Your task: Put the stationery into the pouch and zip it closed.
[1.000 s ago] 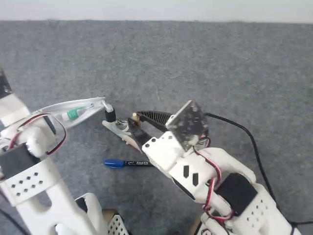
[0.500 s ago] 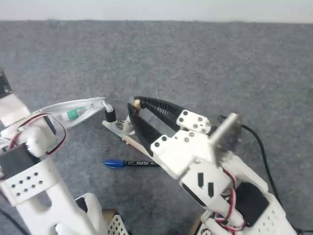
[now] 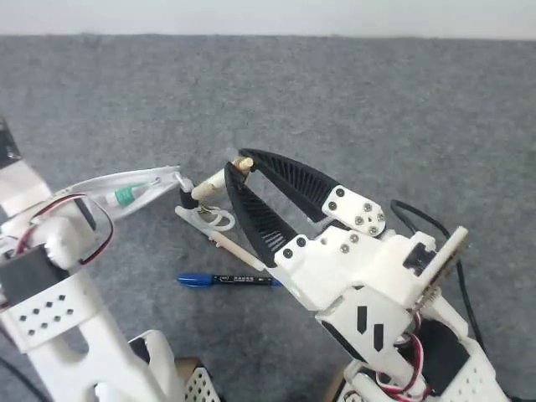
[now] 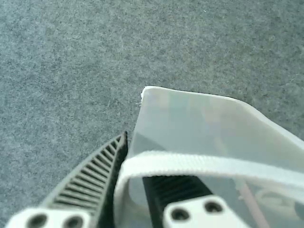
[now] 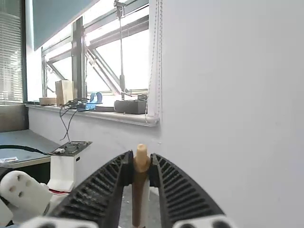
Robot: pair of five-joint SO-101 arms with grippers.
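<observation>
Pouch (image 3: 126,191) hung from left jaws, pinched at rim, mouth facing right jaws. Right jaws pinched cream pen (image 3: 209,186) at tail end. Its long axis ran from jaws toward mouth, cream tip just beside it. Blue pen (image 3: 222,279) and pencil (image 3: 236,248) lay loose on tabletop (image 3: 377,109), nearer right arm.

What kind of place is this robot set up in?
Probably an office or lab: tall metal-framed windows, a white windowsill cluttered with cables and boxes, and a grey felt-covered tabletop.
</observation>
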